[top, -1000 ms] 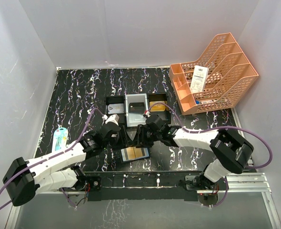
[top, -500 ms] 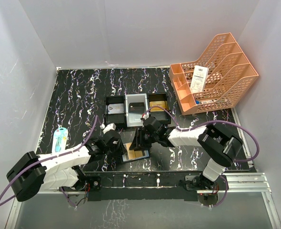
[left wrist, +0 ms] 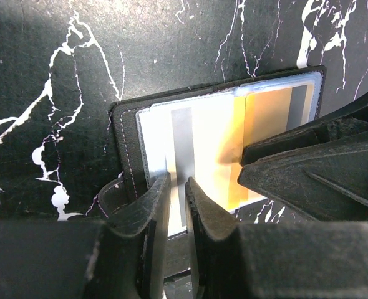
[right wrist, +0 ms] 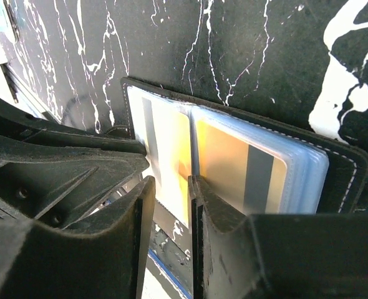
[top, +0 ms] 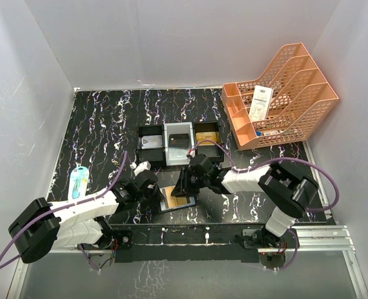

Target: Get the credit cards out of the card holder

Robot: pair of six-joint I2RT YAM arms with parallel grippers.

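Note:
The card holder (top: 176, 201) lies open on the table near the front edge, between my two grippers. Its clear sleeves hold gold-orange credit cards (left wrist: 265, 115) with grey stripes, which also show in the right wrist view (right wrist: 224, 165). My left gripper (left wrist: 176, 187) is down on the holder's left panel, jaws almost together with nothing between them. My right gripper (right wrist: 171, 187) is down on the holder from the other side, jaws a narrow gap apart over a card beside the middle fold. In the top view the left gripper (top: 154, 190) and the right gripper (top: 185, 185) face each other.
A row of three small bins (top: 179, 142) with cards in them stands just behind the holder. An orange mesh rack (top: 277, 103) with a white slip (top: 259, 103) is at the back right. A teal packet (top: 78, 182) lies at the left.
Both grippers have come down and closed in on the card holder; the left arm swung forward and lower. In the last half second there is little movement.

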